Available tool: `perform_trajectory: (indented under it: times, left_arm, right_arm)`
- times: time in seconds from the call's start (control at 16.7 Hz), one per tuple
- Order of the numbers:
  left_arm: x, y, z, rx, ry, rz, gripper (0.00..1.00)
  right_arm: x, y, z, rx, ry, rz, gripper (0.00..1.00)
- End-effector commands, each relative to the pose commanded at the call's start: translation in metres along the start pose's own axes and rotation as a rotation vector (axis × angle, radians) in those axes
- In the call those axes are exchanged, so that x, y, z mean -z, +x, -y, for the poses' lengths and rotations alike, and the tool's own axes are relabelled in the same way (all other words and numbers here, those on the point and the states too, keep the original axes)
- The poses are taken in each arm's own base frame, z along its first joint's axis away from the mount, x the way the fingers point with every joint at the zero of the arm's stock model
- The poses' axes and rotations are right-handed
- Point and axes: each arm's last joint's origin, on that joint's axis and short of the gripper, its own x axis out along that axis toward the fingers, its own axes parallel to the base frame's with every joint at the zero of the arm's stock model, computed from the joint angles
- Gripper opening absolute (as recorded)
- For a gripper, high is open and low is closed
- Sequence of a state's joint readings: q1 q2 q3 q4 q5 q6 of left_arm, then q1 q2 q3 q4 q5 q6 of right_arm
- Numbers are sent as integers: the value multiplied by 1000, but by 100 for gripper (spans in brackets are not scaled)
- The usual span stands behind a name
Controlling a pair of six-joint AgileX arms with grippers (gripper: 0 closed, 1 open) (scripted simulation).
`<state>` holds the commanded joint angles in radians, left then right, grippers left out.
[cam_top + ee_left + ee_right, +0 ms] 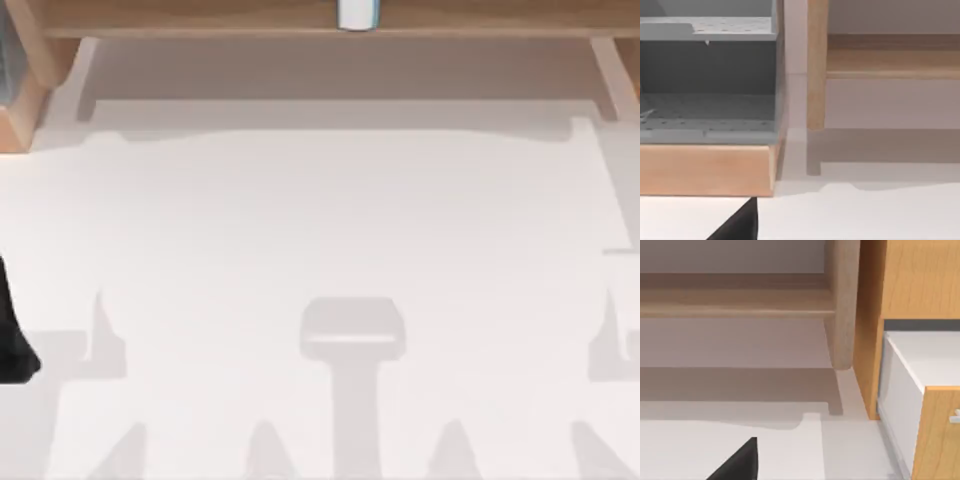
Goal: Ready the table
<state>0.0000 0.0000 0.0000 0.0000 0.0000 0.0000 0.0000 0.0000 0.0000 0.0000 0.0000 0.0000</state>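
The white bench (330,230) is seen spread flat across the top view, its long axis running left to right; no pointing direction can be told. A dark part of the left arm (12,335) is seen at its left edge. Jaw states cannot be told. Farthest back, a wooden shelf frame (200,18) is seen, carrying a white cylinder (357,13).
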Motion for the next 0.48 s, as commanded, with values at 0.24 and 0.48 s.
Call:
perform_trajectory:
  times: [0.24,0.48]
  left_arm:
    - [0,0,0,0,0,0,100]
    - [0,0,0,0,0,0,100]
  right_arm:
    - [-5,0,2,17,1,-27,100]
    - [-39,4,11,108,9,-172,100]
